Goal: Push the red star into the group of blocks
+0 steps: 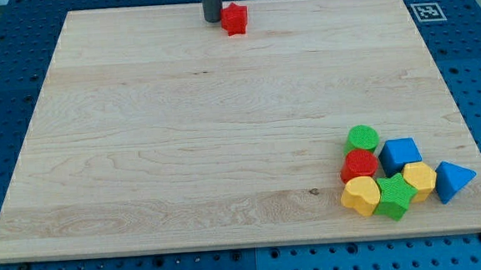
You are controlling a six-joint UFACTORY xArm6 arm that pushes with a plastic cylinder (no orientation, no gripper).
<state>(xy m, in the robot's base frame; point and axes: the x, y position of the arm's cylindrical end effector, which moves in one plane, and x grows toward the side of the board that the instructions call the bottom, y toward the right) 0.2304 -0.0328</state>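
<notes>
The red star (234, 19) lies on the wooden board (182, 138) near the view's top edge, a little left of centre. My tip (212, 19) stands just left of the star, close to it or touching it. The group of blocks sits at the view's bottom right: a green cylinder (362, 138), a red cylinder (359, 165), a blue cube (400, 154), a yellow heart-like block (360, 195), a green star (395, 196), a yellow hexagon (420, 179) and a blue triangle (452, 180).
The board lies on a blue pegboard table (479, 70). A black-and-white marker tag (426, 11) is at the board's top right corner. The blue triangle lies close to the board's right edge.
</notes>
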